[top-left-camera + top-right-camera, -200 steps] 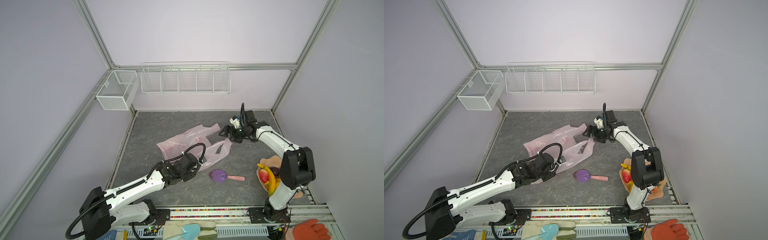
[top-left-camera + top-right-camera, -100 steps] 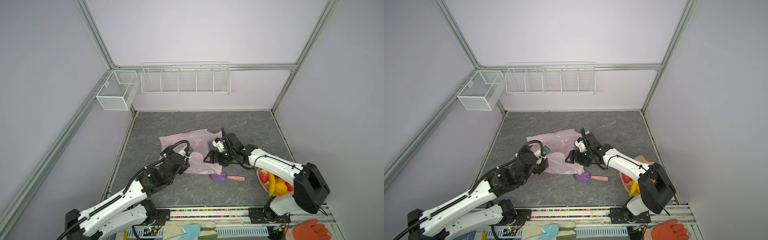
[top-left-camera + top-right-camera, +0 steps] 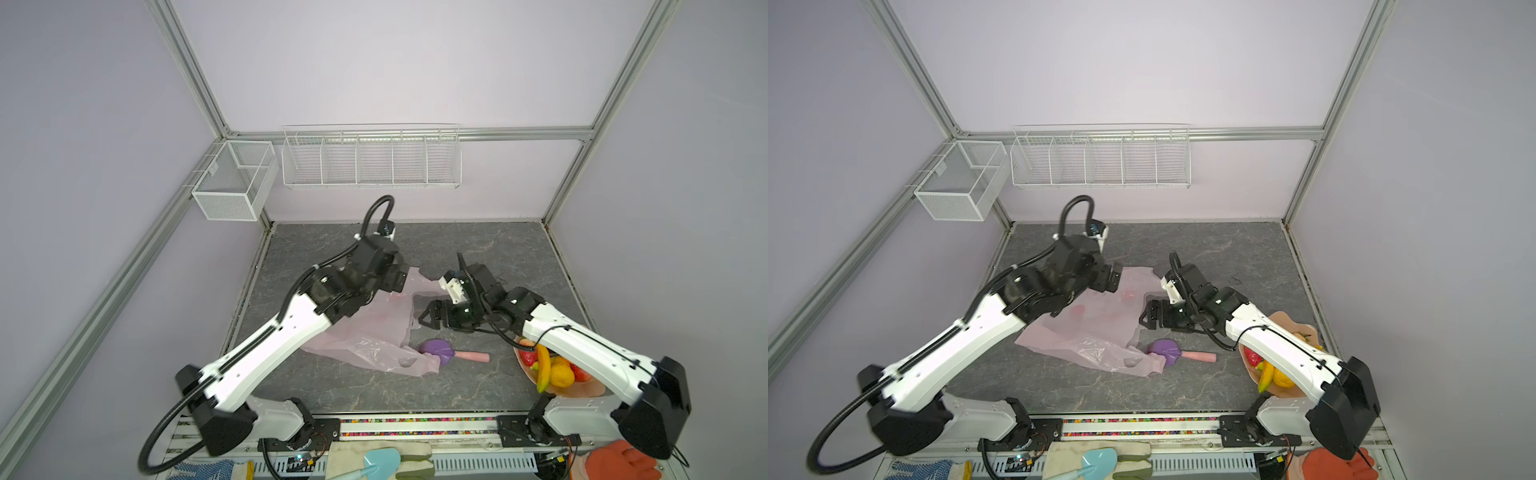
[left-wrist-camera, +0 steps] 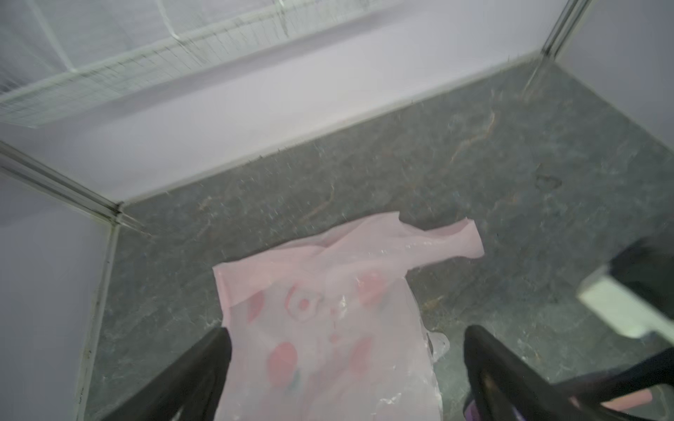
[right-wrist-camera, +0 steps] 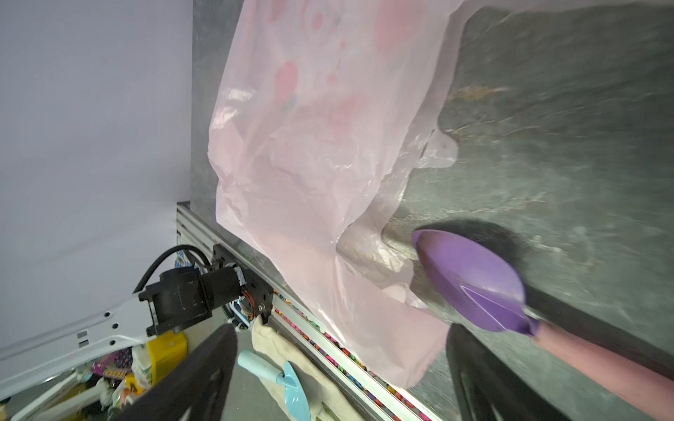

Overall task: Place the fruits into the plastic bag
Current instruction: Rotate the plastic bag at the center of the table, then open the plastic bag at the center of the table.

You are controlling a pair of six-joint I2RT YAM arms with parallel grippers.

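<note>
The plastic bag [image 3: 365, 328] lies flat and limp in the middle of the surface [image 3: 478, 257], unheld. The left jaws above it and the right jaws at its edge both stand apart. The fruits [image 3: 557, 372] sit on the plate [image 3: 590, 388] at the front right corner. With its mouth unopened, the thin film may bunch or slide under a pinch.

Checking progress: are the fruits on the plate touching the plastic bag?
Apart. Both top views show bare table and the purple scoop between the fruits on their plate and the plastic bag.
</note>
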